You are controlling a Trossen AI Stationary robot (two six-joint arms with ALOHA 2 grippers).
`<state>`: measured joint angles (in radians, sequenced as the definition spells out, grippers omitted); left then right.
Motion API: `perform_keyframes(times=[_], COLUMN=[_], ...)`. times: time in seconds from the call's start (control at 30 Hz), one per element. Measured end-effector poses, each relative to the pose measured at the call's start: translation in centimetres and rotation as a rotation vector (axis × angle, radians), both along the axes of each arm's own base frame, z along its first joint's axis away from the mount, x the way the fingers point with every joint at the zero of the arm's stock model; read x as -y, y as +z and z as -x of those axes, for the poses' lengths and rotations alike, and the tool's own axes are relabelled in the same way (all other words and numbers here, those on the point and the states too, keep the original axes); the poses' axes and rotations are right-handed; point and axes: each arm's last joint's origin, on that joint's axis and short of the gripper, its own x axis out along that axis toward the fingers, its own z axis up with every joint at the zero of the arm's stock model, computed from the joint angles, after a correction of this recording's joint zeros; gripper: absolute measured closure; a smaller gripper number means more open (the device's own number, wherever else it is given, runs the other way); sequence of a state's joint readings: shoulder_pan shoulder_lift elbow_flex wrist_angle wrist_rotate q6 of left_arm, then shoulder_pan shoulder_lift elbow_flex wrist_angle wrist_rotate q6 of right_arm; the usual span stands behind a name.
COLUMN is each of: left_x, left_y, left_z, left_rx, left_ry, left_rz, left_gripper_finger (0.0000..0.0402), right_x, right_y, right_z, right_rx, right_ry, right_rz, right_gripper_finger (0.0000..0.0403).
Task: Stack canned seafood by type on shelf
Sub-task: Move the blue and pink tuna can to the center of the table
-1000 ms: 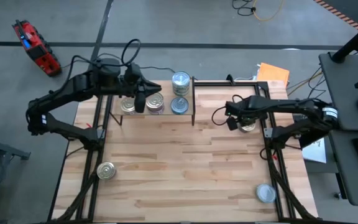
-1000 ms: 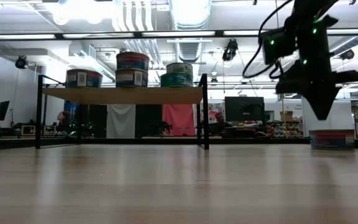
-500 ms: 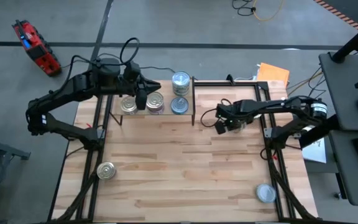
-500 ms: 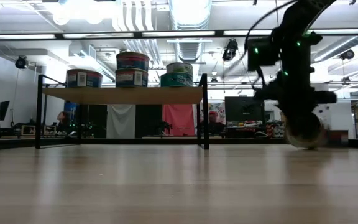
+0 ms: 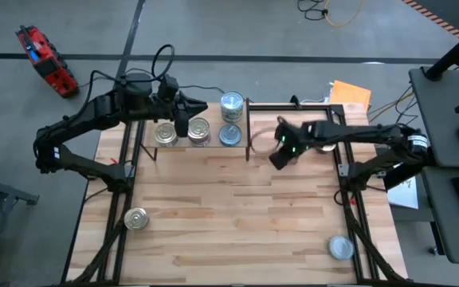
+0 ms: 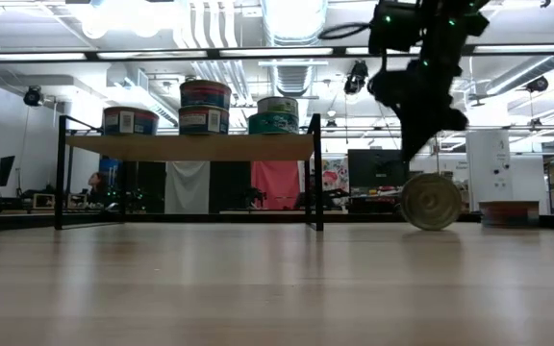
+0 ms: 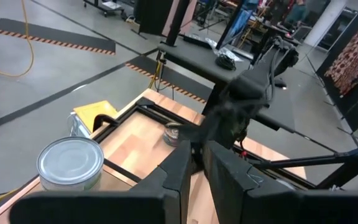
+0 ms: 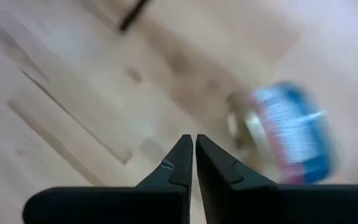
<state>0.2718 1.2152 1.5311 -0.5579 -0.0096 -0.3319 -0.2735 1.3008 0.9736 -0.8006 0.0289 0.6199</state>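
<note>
While our right gripper (image 5: 278, 159) hangs with its fingers pressed together and nothing between them, just beside the shelf (image 5: 200, 144) along the table's (image 5: 237, 215) far edge, a loose tin (image 6: 431, 201) stands on its rim on the tabletop below it. Our left gripper (image 5: 180, 127) sits over the shelf's tins (image 5: 199, 131), fingers nearly together, holding nothing we can see. Two more tins (image 5: 136, 218) lie near the table's two near corners.
</note>
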Motion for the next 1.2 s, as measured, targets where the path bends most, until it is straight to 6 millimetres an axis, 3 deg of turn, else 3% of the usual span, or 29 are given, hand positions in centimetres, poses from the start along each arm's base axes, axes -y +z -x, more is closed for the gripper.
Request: perform_keyframes(times=[0.2, 0.4, 0.6, 0.77, 1.03, 1.2], left_x=[0.0, 0.0, 0.0, 0.0, 0.0, 0.0], left_y=[0.1, 0.1, 0.1, 0.0, 0.0, 0.0], left_z=[0.0, 0.0, 0.0, 0.0, 0.0, 0.0], left_rx=[0.011, 0.012, 0.010, 0.009, 0.000, -0.003], left_ry=[0.003, 0.004, 0.003, 0.003, -0.003, -0.006], left_rz=[0.010, 0.014, 0.012, 0.012, -0.008, -0.017], left_gripper_finger=[0.0365, 0.0365, 0.0365, 0.0365, 0.0365, 0.0365], right_x=[5.2, 9.4, 10.4, 10.8, 11.2, 11.3], right_y=[3.5, 3.0, 0.3, -1.3, -1.3, 0.4], right_z=[0.8, 1.4, -0.3, -1.1, -1.3, -1.3], right_rx=[0.053, -0.020, -0.017, -0.064, -0.116, -0.129], right_ry=[0.079, 0.117, 0.226, 0.237, 0.239, 0.215], right_rz=[-0.061, -0.169, -0.306, -0.334, -0.281, -0.230], right_gripper_finger=[0.0366, 0.0260, 0.0147, 0.0084, 0.0063, 0.0068])
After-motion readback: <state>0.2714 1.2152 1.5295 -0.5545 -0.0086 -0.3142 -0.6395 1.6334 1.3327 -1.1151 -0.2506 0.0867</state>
